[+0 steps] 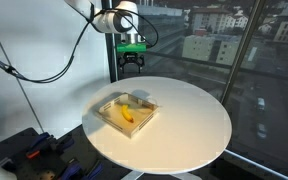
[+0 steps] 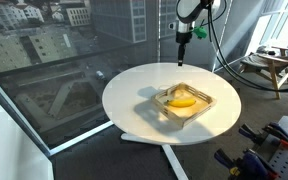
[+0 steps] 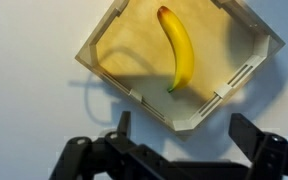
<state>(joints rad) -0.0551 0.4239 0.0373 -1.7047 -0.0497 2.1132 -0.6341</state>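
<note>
I hang high over the round white table [image 1: 199, 112], wrist pointing straight down, gripper [image 1: 132, 63] spread wide, holding nothing. The banana [image 3: 179, 48] lies inside the wooden tray [image 3: 134, 92] mid-table, tabletop showing around every tray edge.

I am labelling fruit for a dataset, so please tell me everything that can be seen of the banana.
The banana is yellow, whole and unpeeled, gently curved, with a small dark tip at one end. It lies flat on the floor of a shallow, light wooden tray, roughly in the middle and clear of the side walls that show. Only the tray floor touches it. The gripper hangs apart from it, jaws open.
</note>
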